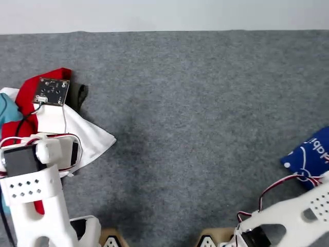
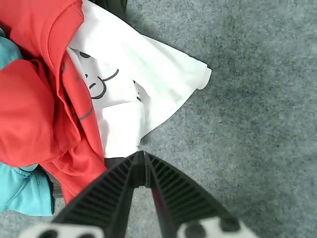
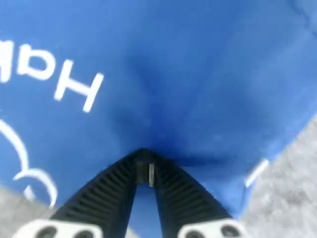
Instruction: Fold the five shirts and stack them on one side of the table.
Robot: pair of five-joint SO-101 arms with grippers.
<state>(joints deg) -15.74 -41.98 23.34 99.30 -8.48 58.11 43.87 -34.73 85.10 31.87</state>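
A heap of shirts lies at the table's left edge: a red shirt [image 1: 31,95] [image 2: 29,114], a white shirt [image 1: 87,134] [image 2: 143,74] with a drawn face, a teal shirt [image 1: 6,110] [image 2: 25,191] and a dark olive shirt [image 1: 78,95]. My left gripper [image 2: 143,157] is shut, its tips over the near edge of the white and red cloth. A blue shirt [image 1: 311,154] [image 3: 188,74] with white print lies at the right edge. My right gripper [image 3: 143,154] is shut, and the blue cloth puckers around its tips.
The grey felt table top [image 1: 195,103] stretches bare between the heap and the blue shirt. The left arm's white body [image 1: 36,195] covers part of the heap. The right arm's body [image 1: 293,216] lies along the front right edge.
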